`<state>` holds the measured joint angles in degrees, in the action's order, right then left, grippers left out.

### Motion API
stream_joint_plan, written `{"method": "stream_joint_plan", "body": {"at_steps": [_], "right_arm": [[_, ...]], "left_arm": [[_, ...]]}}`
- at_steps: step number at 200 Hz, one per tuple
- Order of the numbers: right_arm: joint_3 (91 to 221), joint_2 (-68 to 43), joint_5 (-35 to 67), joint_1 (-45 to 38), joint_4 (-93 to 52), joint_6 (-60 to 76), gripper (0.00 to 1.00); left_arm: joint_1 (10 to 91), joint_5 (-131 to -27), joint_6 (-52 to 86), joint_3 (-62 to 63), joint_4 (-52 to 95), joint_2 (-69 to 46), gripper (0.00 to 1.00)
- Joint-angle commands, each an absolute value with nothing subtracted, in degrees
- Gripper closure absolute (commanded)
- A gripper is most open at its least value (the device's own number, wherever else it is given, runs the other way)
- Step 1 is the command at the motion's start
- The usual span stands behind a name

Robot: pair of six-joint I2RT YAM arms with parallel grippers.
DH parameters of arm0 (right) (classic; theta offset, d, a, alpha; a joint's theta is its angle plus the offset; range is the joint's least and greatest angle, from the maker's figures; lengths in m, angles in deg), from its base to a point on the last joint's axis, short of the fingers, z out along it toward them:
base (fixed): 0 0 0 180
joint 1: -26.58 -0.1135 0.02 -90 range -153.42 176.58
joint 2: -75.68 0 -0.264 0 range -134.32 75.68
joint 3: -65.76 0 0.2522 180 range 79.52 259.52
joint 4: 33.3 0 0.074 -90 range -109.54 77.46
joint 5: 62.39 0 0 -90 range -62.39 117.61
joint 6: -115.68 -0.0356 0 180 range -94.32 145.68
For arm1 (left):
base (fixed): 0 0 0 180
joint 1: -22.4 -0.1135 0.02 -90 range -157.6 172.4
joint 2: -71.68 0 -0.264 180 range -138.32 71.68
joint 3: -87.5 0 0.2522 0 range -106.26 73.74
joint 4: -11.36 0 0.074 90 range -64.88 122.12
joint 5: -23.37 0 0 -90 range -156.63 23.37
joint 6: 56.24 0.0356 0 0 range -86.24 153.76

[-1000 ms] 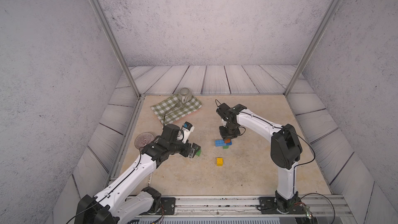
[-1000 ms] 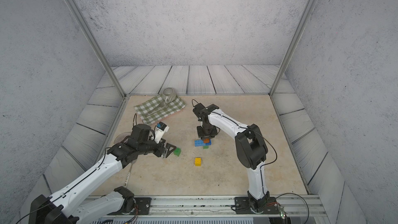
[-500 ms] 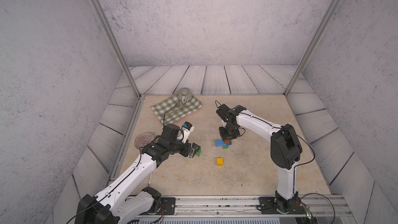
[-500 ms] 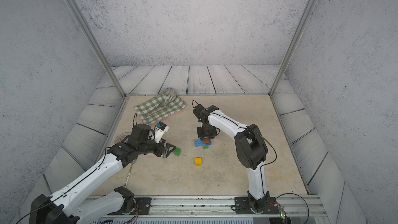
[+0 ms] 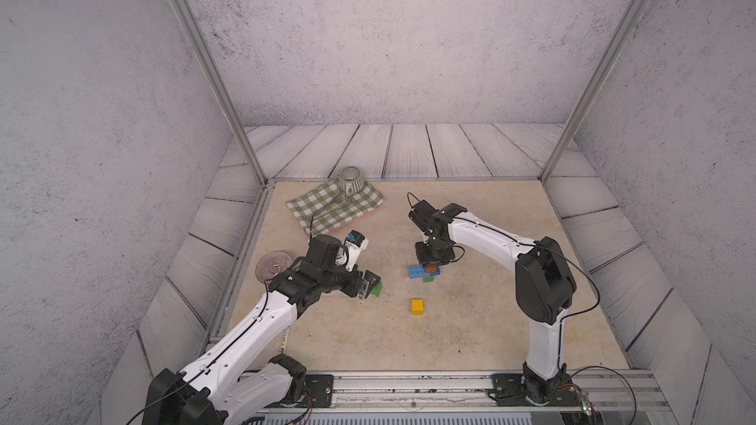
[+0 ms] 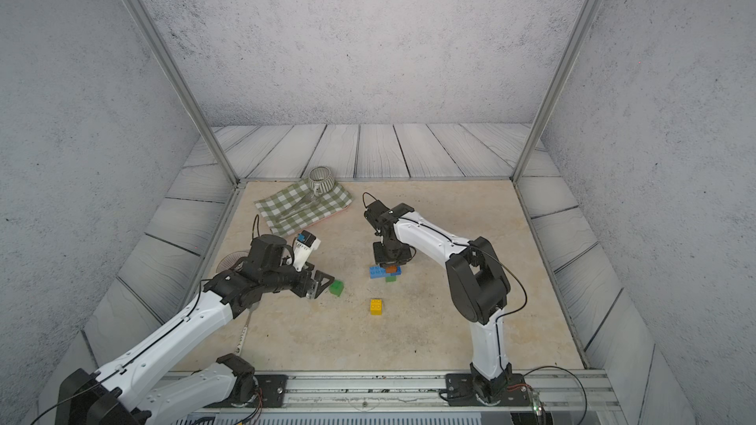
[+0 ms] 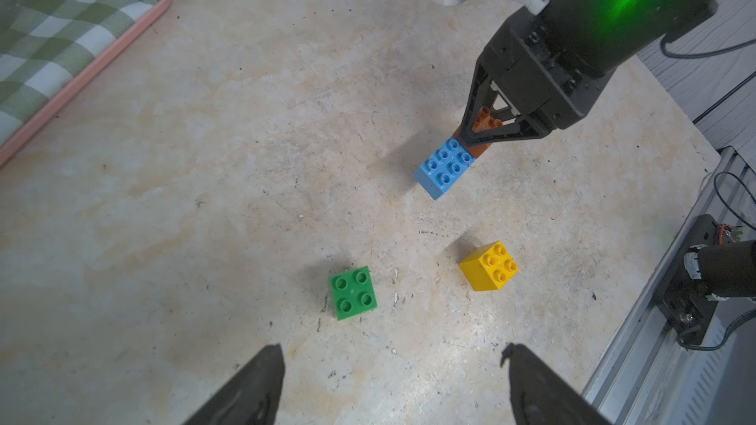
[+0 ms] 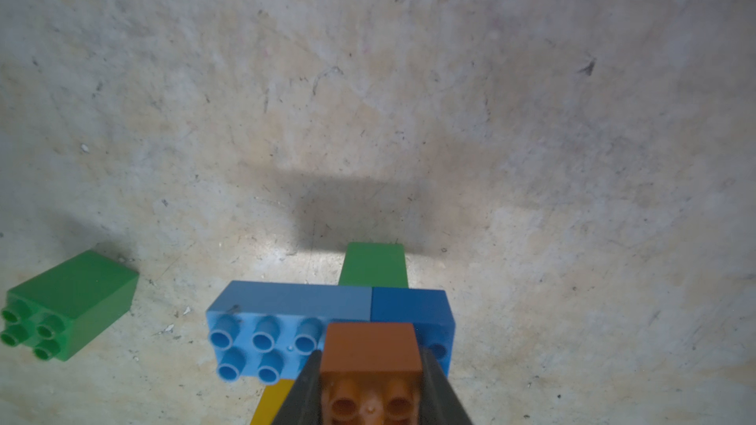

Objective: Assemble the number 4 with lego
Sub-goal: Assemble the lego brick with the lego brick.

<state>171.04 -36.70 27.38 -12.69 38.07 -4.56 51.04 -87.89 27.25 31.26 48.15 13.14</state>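
Right gripper [image 8: 370, 365] clamped on orange-brown brick [image 8: 370, 345] atop blue crossbar [image 8: 294, 304]; left gripper [image 7: 392, 351] spread wide — green brick [image 7: 352, 293] just ahead.

White shells, black joints and thin black cables make up left arm [image 5: 253, 320] and right arm [image 5: 487, 235]; the right tool [image 7: 476, 136] is black, truss-framed.
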Motion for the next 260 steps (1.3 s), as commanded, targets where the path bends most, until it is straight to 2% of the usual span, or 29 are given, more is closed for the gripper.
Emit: {"method": "stream_joint_plan", "body": {"at_steps": [1, 64, 136, 189, 260], "right_arm": [[168.54, -40.18, 29.66, -13.83, 38.36, -4.92, 1.00], [166.02, -42.06, 30.97, -15.95, 36.84, -5.17, 1.00], [163.48, -45.99, 24.11, -15.61, 34.34, -6.04, 1.00], [165.96, -46.95, 21.75, -15.12, 38.11, -9.83, 1.00], [169.21, -45.76, 25.69, -15.13, 42.08, -11.39, 1.00]], "left_arm": [[50.61, -88.34, 27.34, 30.50, 47.44, 13.40, 0.12], [50.60, -88.34, 27.51, 30.58, 47.62, 13.80, 0.13], [50.61, -88.38, 27.53, 30.50, 47.62, 13.96, 0.13], [50.61, -88.38, 27.57, 30.38, 47.62, 13.92, 0.13], [50.61, -87.91, 27.52, 30.55, 47.70, 14.44, 0.13]]}}
